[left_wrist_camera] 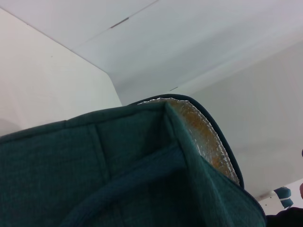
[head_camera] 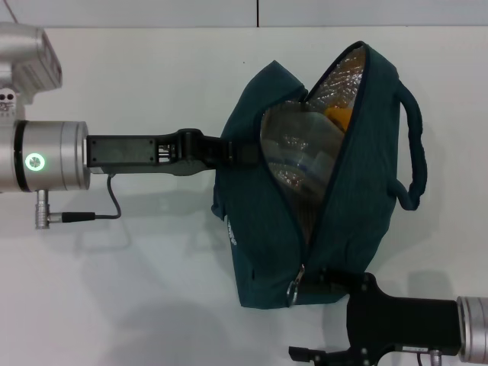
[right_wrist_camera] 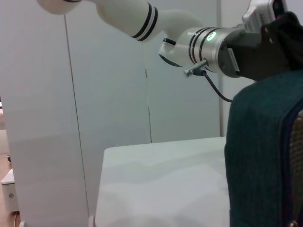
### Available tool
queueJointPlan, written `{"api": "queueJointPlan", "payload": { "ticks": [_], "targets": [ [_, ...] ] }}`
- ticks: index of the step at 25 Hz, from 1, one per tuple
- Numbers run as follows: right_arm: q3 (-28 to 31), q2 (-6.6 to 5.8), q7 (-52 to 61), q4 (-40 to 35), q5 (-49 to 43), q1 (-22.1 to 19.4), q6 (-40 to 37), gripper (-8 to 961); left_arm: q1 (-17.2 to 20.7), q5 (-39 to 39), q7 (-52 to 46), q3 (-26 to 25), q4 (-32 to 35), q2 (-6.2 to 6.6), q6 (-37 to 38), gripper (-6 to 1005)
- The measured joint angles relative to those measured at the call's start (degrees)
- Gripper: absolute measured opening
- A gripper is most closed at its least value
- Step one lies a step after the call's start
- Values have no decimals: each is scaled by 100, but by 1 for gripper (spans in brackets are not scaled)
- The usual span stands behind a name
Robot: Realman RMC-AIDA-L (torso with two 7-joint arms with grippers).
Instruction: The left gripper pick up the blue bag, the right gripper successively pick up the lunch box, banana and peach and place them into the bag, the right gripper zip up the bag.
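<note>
Teal fabric fills the middle of your head view: the blue bag (head_camera: pixel 263 229) stands on the white table (head_camera: pixel 137 290), its mouth gaping. Your left gripper (head_camera: pixel 229 151) pinches its near handle. Inside sit the lunch box (head_camera: pixel 301 149) and something orange. Your right gripper (head_camera: pixel 311 280) meets the ring zipper pull (head_camera: pixel 293 290); its fingers are wide open.

Matt woven teal cloth blue bag (head_camera: pixel 259 229), crinkled shiny foil lining (head_camera: pixel 343 76), smooth matt white table (head_camera: pixel 137 290)
</note>
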Motion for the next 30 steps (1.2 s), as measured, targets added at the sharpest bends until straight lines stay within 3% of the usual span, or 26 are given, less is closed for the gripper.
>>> {"api": "queueJointPlan", "payload": {
  "ticks": [19,25,30],
  "targets": [
    [-195,-14,-50,7,294,-89,60,870,48,-6,11,0,0,6,6,48],
    [-194,-17,-63,42,299,-96,88,701,31,-4,10,0,-4,-5,5,48],
    [-213,-18,-65,52,463,-99,198,461,42,-5,11,0,-8,-11,5,48]
  ]
}}
